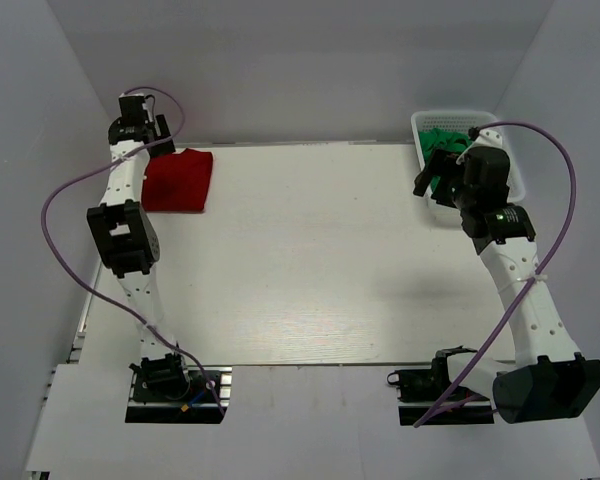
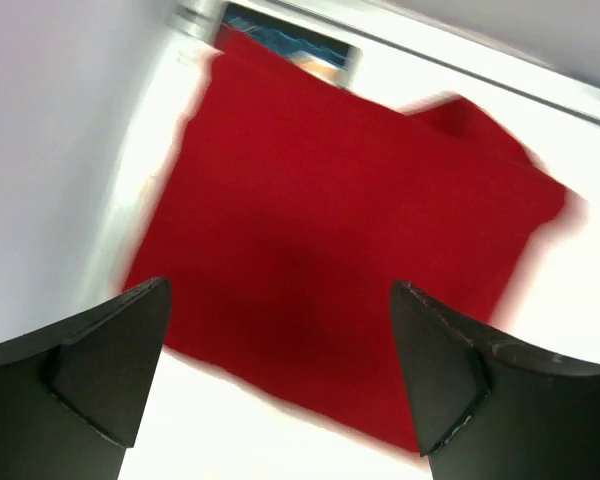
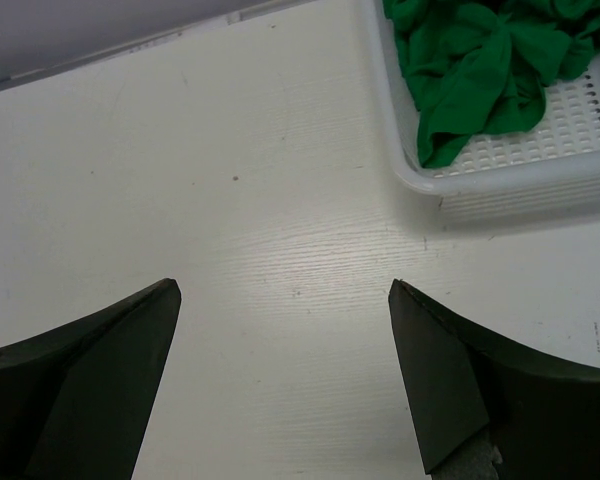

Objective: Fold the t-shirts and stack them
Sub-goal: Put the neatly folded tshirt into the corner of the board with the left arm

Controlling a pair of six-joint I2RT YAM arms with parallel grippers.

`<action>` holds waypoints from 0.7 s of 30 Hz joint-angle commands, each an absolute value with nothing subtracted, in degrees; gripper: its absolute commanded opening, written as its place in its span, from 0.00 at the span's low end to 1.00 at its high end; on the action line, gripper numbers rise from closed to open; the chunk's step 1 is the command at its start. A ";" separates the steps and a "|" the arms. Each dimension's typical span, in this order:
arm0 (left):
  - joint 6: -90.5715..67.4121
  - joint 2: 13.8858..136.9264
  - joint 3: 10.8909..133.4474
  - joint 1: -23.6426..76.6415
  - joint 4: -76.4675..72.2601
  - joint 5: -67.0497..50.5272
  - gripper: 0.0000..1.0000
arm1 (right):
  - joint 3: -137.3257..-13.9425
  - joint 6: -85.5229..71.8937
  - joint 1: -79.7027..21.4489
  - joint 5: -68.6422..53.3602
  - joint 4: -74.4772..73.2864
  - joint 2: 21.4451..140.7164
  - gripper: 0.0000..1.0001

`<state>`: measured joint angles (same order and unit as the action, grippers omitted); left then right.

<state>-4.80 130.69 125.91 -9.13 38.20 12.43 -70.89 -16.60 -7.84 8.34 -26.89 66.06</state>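
My left gripper [image 2: 280, 330] gapes empty over the red t-shirt [image 2: 330, 230], my right gripper [image 3: 285, 320] likewise over table [image 3: 230, 200], green t-shirts [image 3: 480, 60] bunched in the white basket [image 3: 500, 170] ahead-right (overhead shows neither gap clearly).

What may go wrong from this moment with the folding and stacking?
1. The open left gripper is moving fast above the folded red t-shirt; it might snag the cloth and spoil the fold.
2. The green t-shirts lie tangled in the basket, so the right gripper might lift several together or drag the basket.
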 commanded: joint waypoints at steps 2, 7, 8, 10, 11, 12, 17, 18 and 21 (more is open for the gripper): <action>-13.69 113.23 111.60 -1.60 34.82 4.48 1.00 | -68.30 -17.84 -7.64 2.04 -25.05 65.39 0.90; -20.12 96.90 90.74 13.33 25.17 6.67 1.00 | -63.81 -18.28 -7.56 -3.41 -24.17 63.90 0.90; -21.95 94.85 84.09 19.36 24.01 7.64 1.00 | -61.98 -18.11 -7.65 -3.95 -24.17 63.29 0.90; -24.16 91.34 77.73 25.20 21.45 8.70 1.00 | -60.30 -18.37 -7.65 -8.25 -22.34 61.71 0.90; -25.39 88.19 72.39 27.66 21.45 9.92 1.00 | -58.03 -18.54 -7.65 -9.65 -21.89 61.35 0.90; -27.49 86.68 69.99 31.77 21.45 10.98 1.00 | -55.75 -19.07 -7.73 -10.80 -21.28 60.91 0.90; -30.40 74.20 55.30 39.63 19.61 14.94 1.00 | -43.78 -24.25 -7.56 -17.65 -10.83 55.81 0.90; -30.93 72.35 53.80 40.68 18.82 14.33 1.00 | -41.16 -26.26 -7.73 -18.36 -8.11 55.64 0.90; -32.78 70.14 52.03 42.27 20.37 16.86 1.00 | -38.59 -25.85 -7.74 -18.99 -6.06 55.11 0.90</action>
<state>-29.45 74.13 51.62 41.12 23.00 12.58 -39.66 -23.73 -7.88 -15.33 -14.26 56.05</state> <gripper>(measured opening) 0.995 0.904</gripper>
